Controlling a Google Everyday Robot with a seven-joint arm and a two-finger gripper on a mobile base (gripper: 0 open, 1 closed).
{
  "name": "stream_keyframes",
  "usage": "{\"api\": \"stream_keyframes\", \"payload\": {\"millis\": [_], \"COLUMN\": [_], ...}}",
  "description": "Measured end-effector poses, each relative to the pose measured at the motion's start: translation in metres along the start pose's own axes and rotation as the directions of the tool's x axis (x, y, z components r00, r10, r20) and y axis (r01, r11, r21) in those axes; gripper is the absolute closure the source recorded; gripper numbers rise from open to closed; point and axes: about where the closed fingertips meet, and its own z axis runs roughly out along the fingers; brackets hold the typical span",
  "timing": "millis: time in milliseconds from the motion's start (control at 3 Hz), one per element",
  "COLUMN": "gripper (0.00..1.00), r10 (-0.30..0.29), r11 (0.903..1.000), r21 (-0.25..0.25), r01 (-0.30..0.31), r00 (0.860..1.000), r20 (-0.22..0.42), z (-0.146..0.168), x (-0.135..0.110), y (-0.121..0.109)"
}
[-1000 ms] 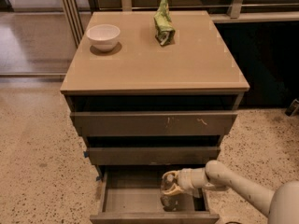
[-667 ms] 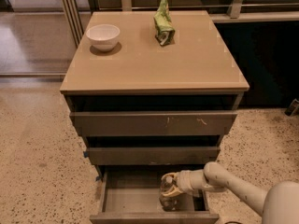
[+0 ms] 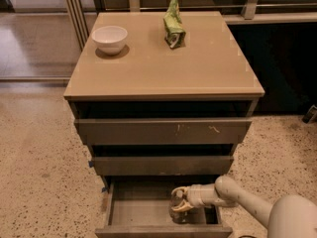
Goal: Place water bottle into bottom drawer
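Note:
The bottom drawer [image 3: 136, 209] is pulled open, grey inside. The water bottle [image 3: 176, 211] stands upright inside it, toward the right, a clear bottle with a dark band. My gripper [image 3: 181, 202] reaches in from the right on a white arm and is shut around the upper part of the bottle. The bottle's cap is hidden behind the fingers [image 3: 184, 207]. I cannot tell whether the bottle's base rests on the drawer floor.
The two wider drawers above, the scratched one [image 3: 163, 131] and the middle one [image 3: 161, 165], stick out slightly. On the cabinet top [image 3: 208, 68] sit a white bowl [image 3: 109, 38] and a green snack bag [image 3: 174, 23]. Speckled floor lies all around.
The gripper and bottle have shifted slightly down inside the drawer. Nothing else has moved.

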Motion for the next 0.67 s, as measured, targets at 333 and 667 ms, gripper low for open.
{"api": "stream_keyframes", "payload": {"millis": [333, 667], "gripper": [1.0, 1.0], "r10": [-0.001, -0.017], "r11": [1.0, 0.9998], "r21": [-0.003, -0.014], "r01": [0.001, 0.017], "r00": [1.0, 1.0], "r20": [-0.003, -0.014], "z": [0.0034, 0.008], "x": [0.0056, 0.0062], "y": [-0.0006, -0.0001]}}
